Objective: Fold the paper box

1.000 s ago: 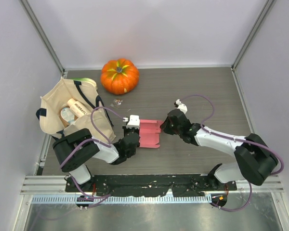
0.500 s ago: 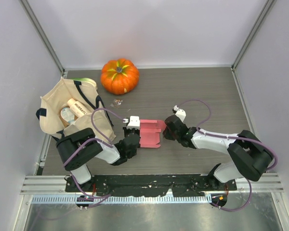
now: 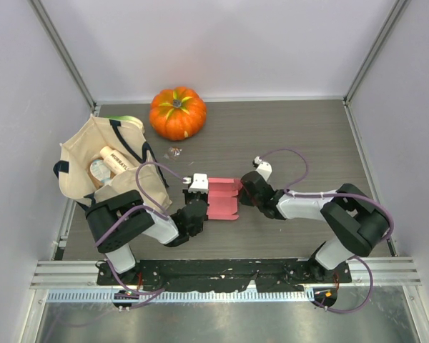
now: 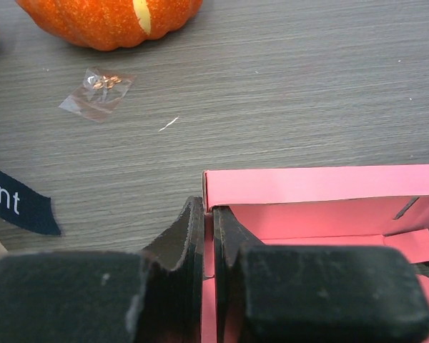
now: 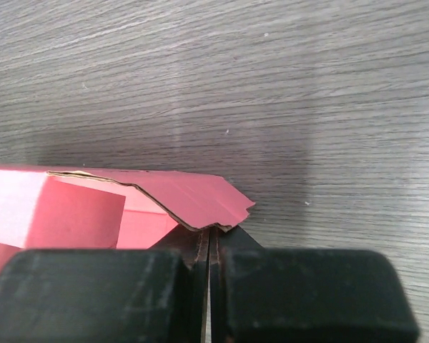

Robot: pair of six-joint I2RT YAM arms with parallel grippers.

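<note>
paper box [image 3: 223,198] of pink card lies partly folded on the grey wood-grain table [image 3: 307,136], toward the near edge and between the two arms. its far wall stands upright and a tab lies inside on the floor panel. the left gripper [image 4: 209,214] sits at the box's left side, its fingers nearly closed and pinching the upright left wall, with pink card showing between them. the right gripper [image 5: 209,239] meets the box's right side, its fingers pressed together right at the lower edge of a raised, angled flap. whether card lies between them cannot be told. a small clear plastic packet [image 4: 98,93] lies on the table beyond the box. farther back sits an orange pumpkin [image 3: 177,112], well apart from the box. a beige tote bag [image 3: 104,168] with items inside slumps at the left, just beside the left arm.
</note>
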